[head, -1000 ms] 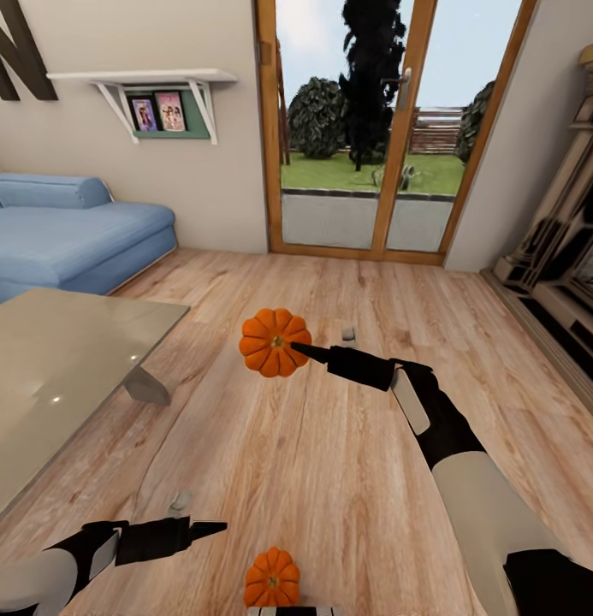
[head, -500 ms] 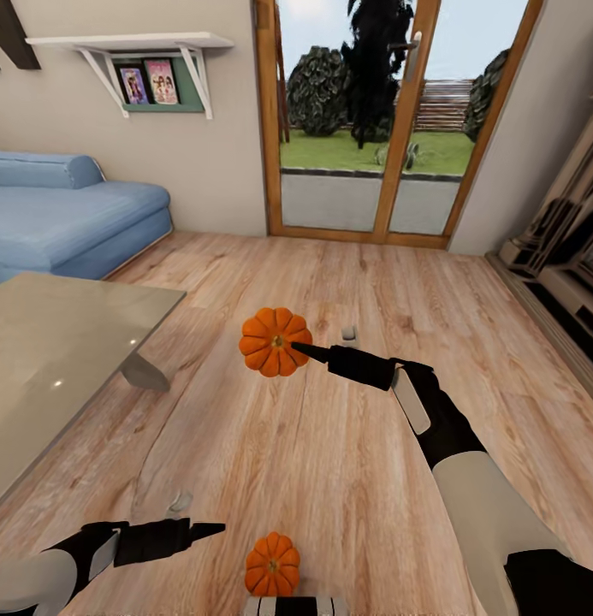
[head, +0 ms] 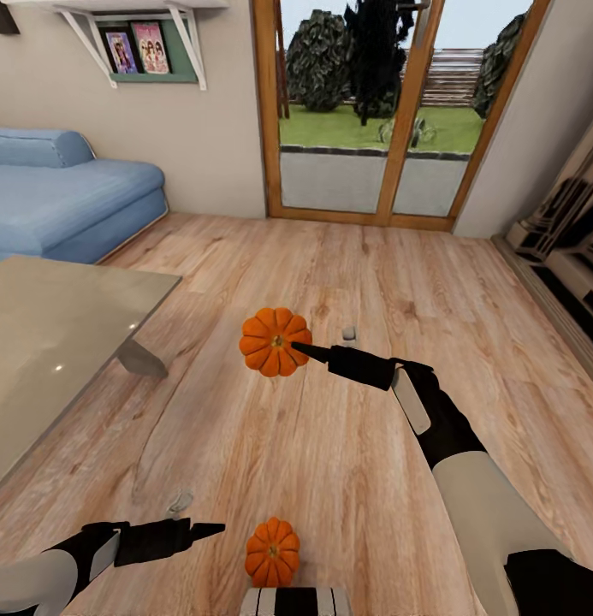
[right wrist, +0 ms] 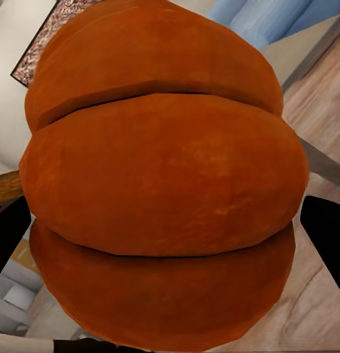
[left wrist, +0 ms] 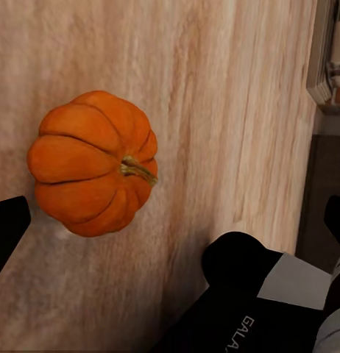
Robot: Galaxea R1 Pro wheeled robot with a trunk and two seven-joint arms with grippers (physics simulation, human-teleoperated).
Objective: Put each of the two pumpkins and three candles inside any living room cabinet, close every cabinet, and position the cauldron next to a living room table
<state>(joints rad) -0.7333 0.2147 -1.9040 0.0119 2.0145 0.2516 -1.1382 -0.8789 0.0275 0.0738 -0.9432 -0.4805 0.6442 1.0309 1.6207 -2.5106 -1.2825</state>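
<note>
My right gripper [head: 298, 347] is shut on one orange ribbed pumpkin [head: 274, 342], held above the wood floor; in the right wrist view this pumpkin [right wrist: 163, 184] sits between the two fingers [right wrist: 326, 234]. The second pumpkin [head: 272, 552] rests on the floor just ahead of my base. My left gripper [head: 209, 530] hovers low to its left, open and holding nothing. In the left wrist view that pumpkin [left wrist: 93, 162] lies on the planks with its stem pointing sideways. The glass-topped table [head: 48, 342] stands at the left. The candles are out of view.
A blue sofa [head: 65, 188] sits behind the table at the far left. A wood-framed glass door [head: 373, 111] faces the garden straight ahead. A low stepped shelf unit [head: 570, 265] runs along the right wall. Open plank floor [head: 330, 445] lies between table and unit.
The whole view has shifted: wall, door and sofa slid upward in the picture and the floor pumpkin shows more fully. Both arms keep the same pose, the right one still holding its pumpkin.
</note>
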